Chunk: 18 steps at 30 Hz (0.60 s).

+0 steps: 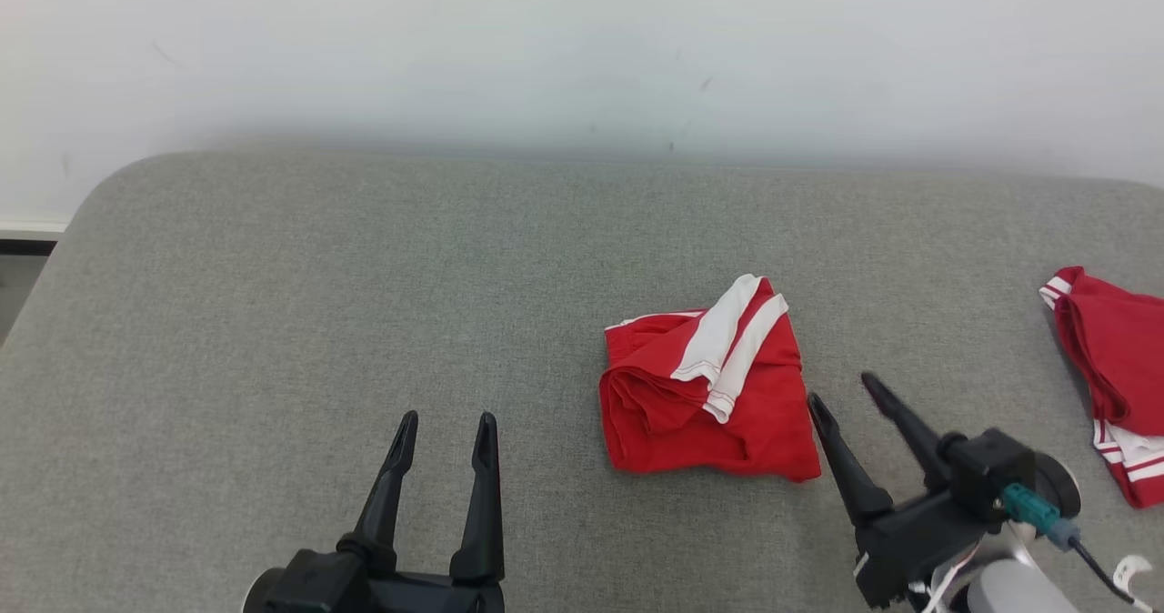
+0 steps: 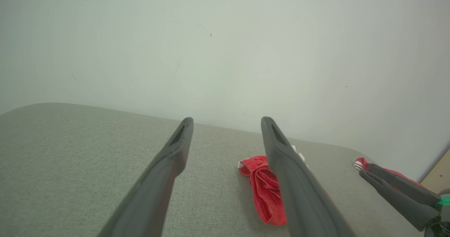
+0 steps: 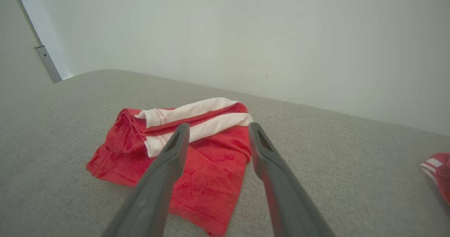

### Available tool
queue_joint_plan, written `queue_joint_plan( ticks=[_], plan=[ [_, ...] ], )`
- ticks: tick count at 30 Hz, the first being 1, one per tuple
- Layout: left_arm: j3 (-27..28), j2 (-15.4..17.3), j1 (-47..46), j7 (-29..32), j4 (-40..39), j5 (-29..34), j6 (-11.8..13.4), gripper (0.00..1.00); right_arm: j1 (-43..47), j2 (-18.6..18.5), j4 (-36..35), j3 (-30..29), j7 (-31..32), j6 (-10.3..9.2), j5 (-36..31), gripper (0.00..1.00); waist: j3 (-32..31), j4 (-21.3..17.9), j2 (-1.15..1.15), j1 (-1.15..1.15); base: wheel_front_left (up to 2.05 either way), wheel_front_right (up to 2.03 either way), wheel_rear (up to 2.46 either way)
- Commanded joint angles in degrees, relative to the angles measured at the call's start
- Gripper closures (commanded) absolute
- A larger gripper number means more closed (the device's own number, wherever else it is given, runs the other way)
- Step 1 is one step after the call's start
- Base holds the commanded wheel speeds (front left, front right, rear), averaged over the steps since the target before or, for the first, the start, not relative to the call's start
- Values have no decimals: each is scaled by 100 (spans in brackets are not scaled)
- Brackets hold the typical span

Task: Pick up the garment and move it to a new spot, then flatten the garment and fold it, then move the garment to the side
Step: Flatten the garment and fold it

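The garment [image 1: 709, 386] is a red piece with white stripes, lying folded in a compact bundle on the grey surface, right of centre. It also appears in the right wrist view as the garment [image 3: 197, 142] and partly behind a finger in the left wrist view, garment [image 2: 263, 191]. My right gripper [image 1: 846, 393] stands open just right of the bundle, fingers apart and holding nothing; between its fingers [image 3: 172, 159] I see red cloth lying below. My left gripper [image 1: 447, 429] is open at the lower left, well apart from the garment.
A second red garment with white stripes [image 1: 1114, 376] lies at the far right edge of the grey padded surface [image 1: 273, 322]. A pale wall [image 1: 582, 49] rises behind it. The surface's left end curves off near a dark gap [image 1: 23, 258].
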Motion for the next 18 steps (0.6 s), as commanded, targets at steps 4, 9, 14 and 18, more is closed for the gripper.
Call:
queue_joint_plan(
  ticks=[4,9,14,18],
  plan=[
    [-9,28,111,-39,-24,43,14,0,257,102,70,-91,61,-15,-66,100,-25,-14,0,0,0,0,0],
    [-113,12,35,4,-3,46,-59,0,78,185,441,-84,309,-15,53,100,20,153,0,0,0,0,0],
    [-178,-4,-10,23,28,17,-119,0,-278,206,945,66,452,-15,209,100,129,358,0,0,0,0,0],
    [-199,-46,-63,10,42,1,-141,0,-642,183,1370,268,646,-15,329,100,250,492,0,0,0,0,0]
  ],
)
